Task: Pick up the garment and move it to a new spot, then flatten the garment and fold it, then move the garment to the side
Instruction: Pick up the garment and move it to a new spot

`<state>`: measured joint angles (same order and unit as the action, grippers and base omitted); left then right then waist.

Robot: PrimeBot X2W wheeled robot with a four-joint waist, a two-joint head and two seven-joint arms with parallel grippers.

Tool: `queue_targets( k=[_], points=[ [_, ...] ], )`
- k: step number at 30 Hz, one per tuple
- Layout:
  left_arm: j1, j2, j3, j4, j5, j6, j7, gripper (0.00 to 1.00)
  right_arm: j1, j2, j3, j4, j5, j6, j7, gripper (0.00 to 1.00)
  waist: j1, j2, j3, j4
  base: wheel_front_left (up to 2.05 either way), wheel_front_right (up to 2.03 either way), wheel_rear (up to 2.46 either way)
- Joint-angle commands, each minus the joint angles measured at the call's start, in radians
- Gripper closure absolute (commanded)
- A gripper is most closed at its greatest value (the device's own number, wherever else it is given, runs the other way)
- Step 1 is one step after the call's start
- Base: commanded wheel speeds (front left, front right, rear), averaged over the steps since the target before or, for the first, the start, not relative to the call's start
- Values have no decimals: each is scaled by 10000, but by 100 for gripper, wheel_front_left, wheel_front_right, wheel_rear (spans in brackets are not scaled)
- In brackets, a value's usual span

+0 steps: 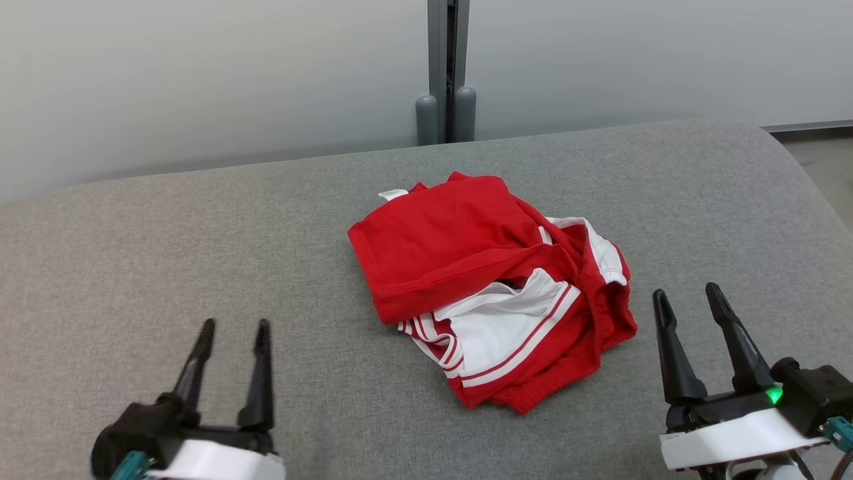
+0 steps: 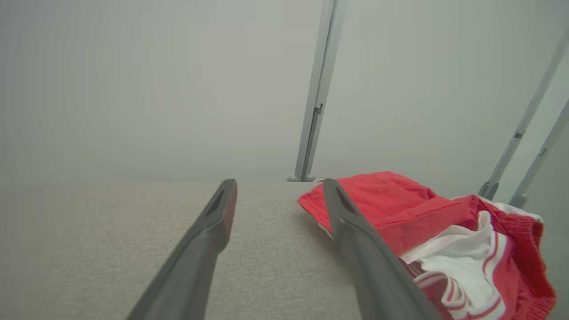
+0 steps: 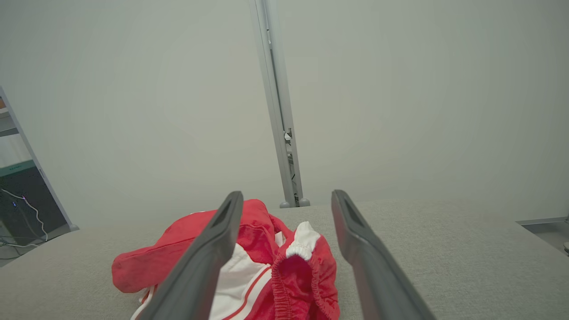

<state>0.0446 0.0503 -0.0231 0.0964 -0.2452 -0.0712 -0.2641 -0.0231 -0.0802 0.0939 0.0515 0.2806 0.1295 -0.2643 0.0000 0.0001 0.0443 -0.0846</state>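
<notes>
My left gripper [image 1: 236, 325] and right gripper [image 1: 686, 291] sit near, both wide, holding nothing. Red garment [image 1: 460, 247] lies crumpled mid-table [image 1: 166, 253]. Nothing looks done yet; pick-up, flattening, folding and the move aside all remain.

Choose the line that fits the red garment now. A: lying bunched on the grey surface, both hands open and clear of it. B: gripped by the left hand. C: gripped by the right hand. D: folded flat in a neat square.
A: the garment sits rumpled on the grey surface, with the left hand and right hand open, short of it.
</notes>
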Motion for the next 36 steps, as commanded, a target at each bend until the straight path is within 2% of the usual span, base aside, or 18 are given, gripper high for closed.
queue_targets(
  k=[1,5,10,21,27,32,36],
  points=[
    [-372,77,-257,112,115,-158,14,0,-129,-70,21,54,23,23,-4,0,0,-1,24,-46,0,0,0],
    [-1097,284,-850,537,68,-399,578,0,-245,-33,226,152,103,22,-4,0,0,-1,42,-290,0,0,0],
    [-2340,420,-1733,1195,-260,-530,2197,0,-373,48,136,106,183,23,-4,0,0,-1,203,-672,0,0,0],
    [-5294,1439,-4971,2618,-1016,-591,5864,0,-849,214,40,104,286,23,-4,0,0,-1,752,-1657,0,0,0],
    [-6256,1583,-5767,3335,-1074,-593,6659,0,-950,243,61,96,301,23,-4,0,0,-1,990,-2037,0,0,0],
    [-7064,1540,-6586,4212,-1599,-594,7490,0,-1089,258,164,140,352,23,-4,0,0,-1,1186,-2323,0,0,0],
    [-7488,1438,-6707,4811,-1879,-595,7670,0,-1121,268,130,135,369,23,-4,0,0,-1,1273,-2475,0,0,0]
  ],
)
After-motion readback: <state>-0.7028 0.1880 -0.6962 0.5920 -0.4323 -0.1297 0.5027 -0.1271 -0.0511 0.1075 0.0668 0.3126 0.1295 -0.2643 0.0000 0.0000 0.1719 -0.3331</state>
